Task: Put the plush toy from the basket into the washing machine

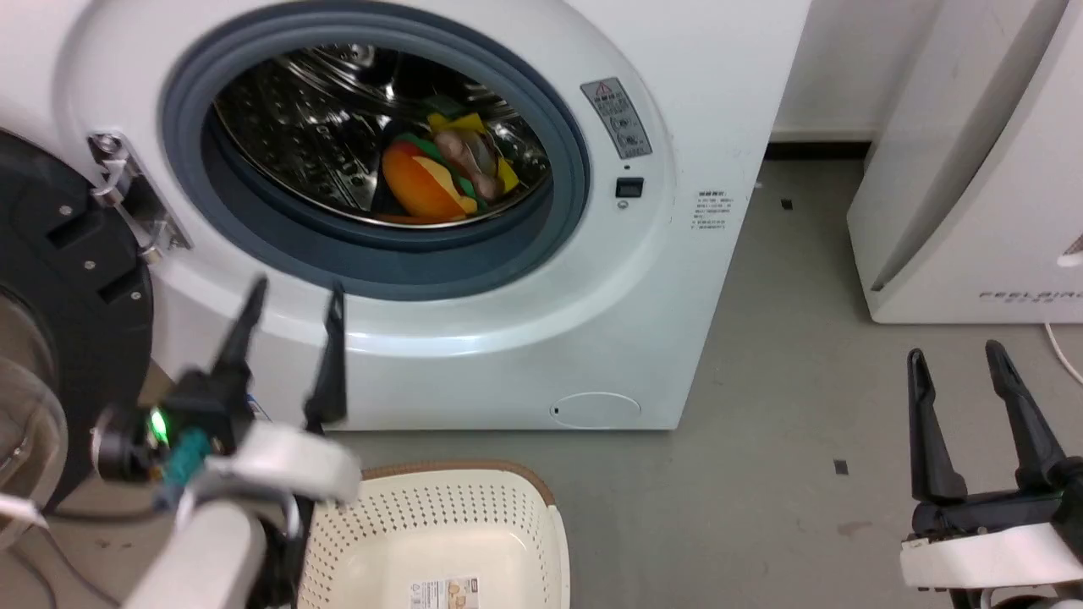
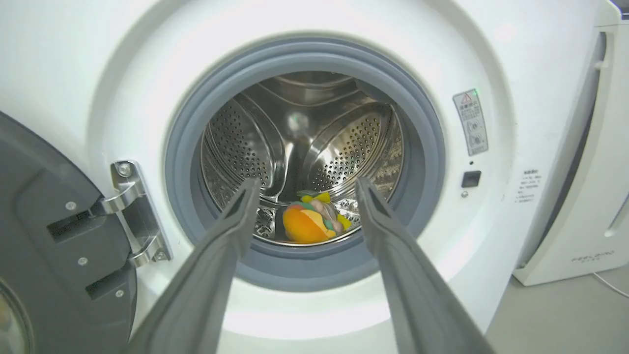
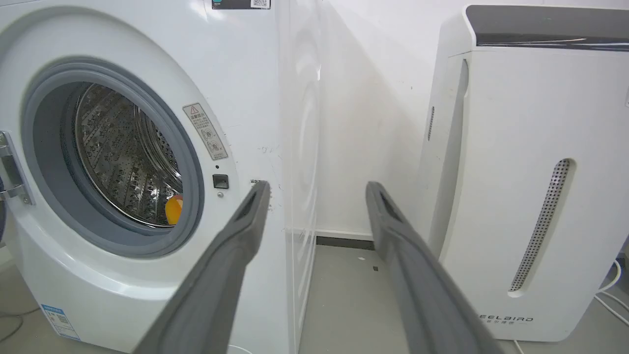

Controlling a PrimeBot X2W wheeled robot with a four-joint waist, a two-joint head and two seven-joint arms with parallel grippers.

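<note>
The plush toy [image 1: 440, 173] lies on the floor of the steel drum [image 2: 314, 132] inside the washing machine [image 1: 677, 101], just behind the grey rubber ring [image 2: 304, 270]. It is apart from both grippers.

The left gripper [image 1: 296, 294] hovers in front of the opening, below its lower edge, with its two fingers spread and nothing between them. In the left wrist view the toy sits straight ahead, in the gap between the fingertips and well beyond them. The toy is crumpled, so its long axis is hard to read. It seems to run across the fingers' line, orange end to one side and yellow end to the other.

The right gripper [image 1: 954, 353] is also spread and empty. It is well off to the right, and the toy lies far to the left of its fingers, so the left arm is clearly the nearer.

The basket [image 1: 440, 507], below the left wrist, holds only its label sticker. The placing looks done, and the left arm has only to draw back clear of the ring and the black door [image 1: 68, 279].
</note>
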